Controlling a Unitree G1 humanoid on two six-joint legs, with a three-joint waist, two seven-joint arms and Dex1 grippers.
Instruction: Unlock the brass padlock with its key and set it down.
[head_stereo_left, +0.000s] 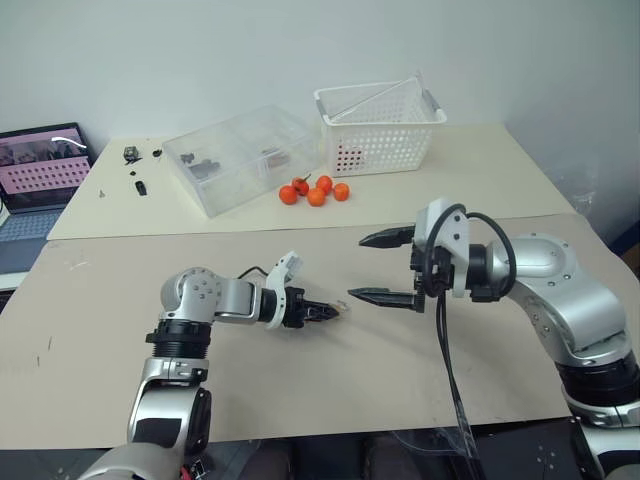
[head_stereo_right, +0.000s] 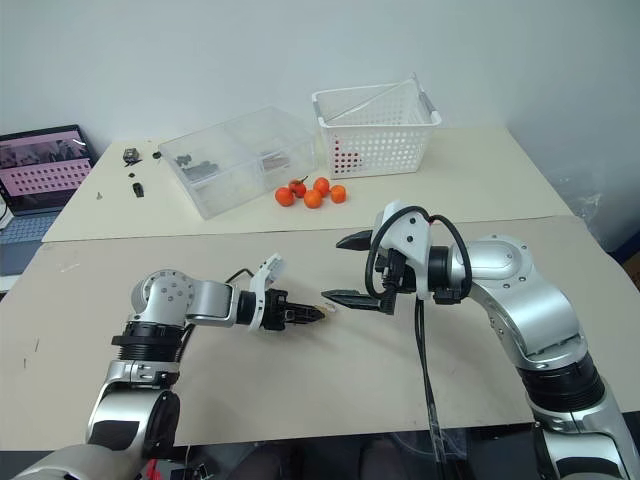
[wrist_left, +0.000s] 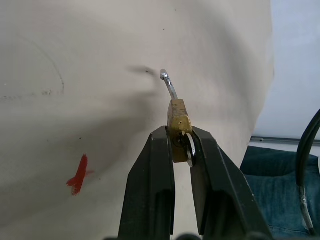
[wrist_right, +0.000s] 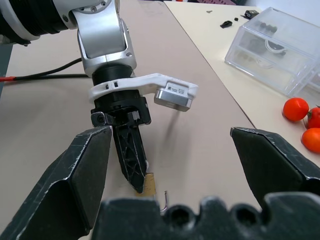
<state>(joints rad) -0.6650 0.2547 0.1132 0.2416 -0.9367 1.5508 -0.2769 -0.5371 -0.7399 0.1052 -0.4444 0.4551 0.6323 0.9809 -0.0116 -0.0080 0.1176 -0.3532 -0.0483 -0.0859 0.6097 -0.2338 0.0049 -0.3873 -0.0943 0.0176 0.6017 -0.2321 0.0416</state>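
Two black fingers of the left gripper (wrist_left: 181, 150) pinch the brass padlock (wrist_left: 179, 120) by its lower body, the jaws closed to a narrow gap around the block. Its silvery shackle (wrist_left: 170, 86) juts out past the fingertips, hooked free at one end, which suggests the lock is already sprung. A silvery key (wrist_left: 190, 150) sits between the jaws at the lock's base. The right gripper (head_stereo_left: 385, 268) hangs beyond the shackle tip, jaws spread wide and holding nothing, both fingers well above the lock.

Setting down looks like the step remaining, and the risks are plain. With only a thin strip of brass caught between the pads, the padlock could twist or slip out early if the wrist rolls. If the jaws part while the lock is above the surface, it may bounce or skid, and the key could drop loose. The loose shackle is clear of the right gripper's lower finger, which sits well above it.

Beneath the jaws lies a bare beige tabletop (head_stereo_left: 330, 380), lightly scuffed, with a red mark (wrist_left: 78, 175) to one side. Well beyond the grippers stand a clear plastic box (head_stereo_left: 240, 158), a white perforated basket (head_stereo_left: 378, 125), a cluster of small orange fruits (head_stereo_left: 315, 190) and a laptop (head_stereo_left: 40, 175), against a plain pale wall.
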